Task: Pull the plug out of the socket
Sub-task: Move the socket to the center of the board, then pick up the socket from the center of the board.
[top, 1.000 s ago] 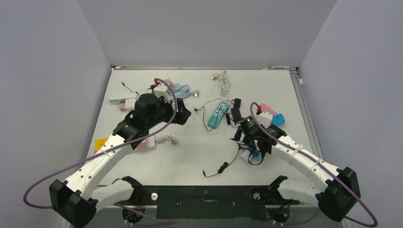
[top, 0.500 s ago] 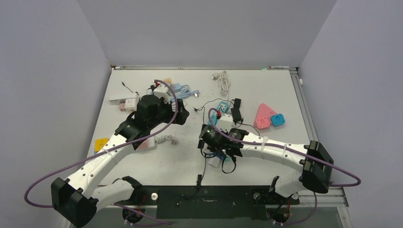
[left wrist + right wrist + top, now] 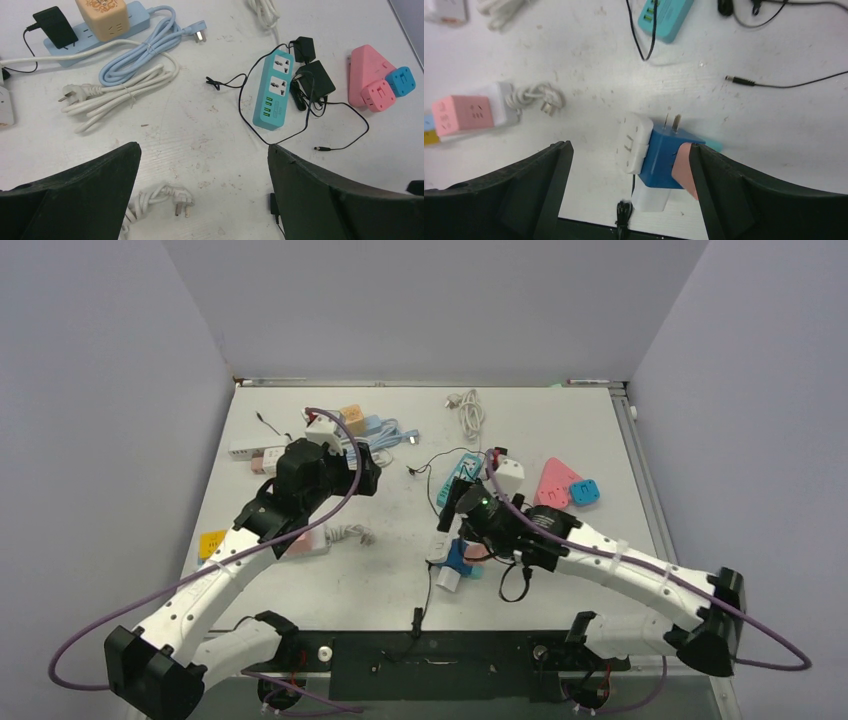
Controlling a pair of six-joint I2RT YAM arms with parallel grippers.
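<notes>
A blue cube socket (image 3: 664, 160) of smooth matte plastic is seen in the right wrist view, lying on the scuffed, speckled white table (image 3: 574, 55) near its front edge. Two flat metal prongs (image 3: 671, 121) project from its far face. A white rounded plug block (image 3: 635, 142) with slotted holes is pressed against its left face, a salmon-pink piece (image 3: 684, 167) sits on its right, and another white block (image 3: 650, 199) lies just below. The right gripper (image 3: 630, 147) is spread wide well above this cluster. The right black finger (image 3: 724, 190) overlaps the pink piece, though without touching it, and the left finger is kept apart from the white block. Nothing is clamped.

The left gripper (image 3: 202, 146) is likewise spread wide over bare table, with nothing held.

In the left wrist view further details are given:
- a teal rectangular power strip (image 3: 272, 90) with two outlets and small ports
- black chargers (image 3: 315, 80) with thin leads
- a pink wedge-shaped block (image 3: 364, 70) carrying pink and blue cubes
- a pale blue strip (image 3: 100, 30) bearing a tan cube
- bundled white and blue cables (image 3: 130, 75)

Only from the top external view are the white arm links and looping purple cables (image 3: 340, 490) made out.
</notes>
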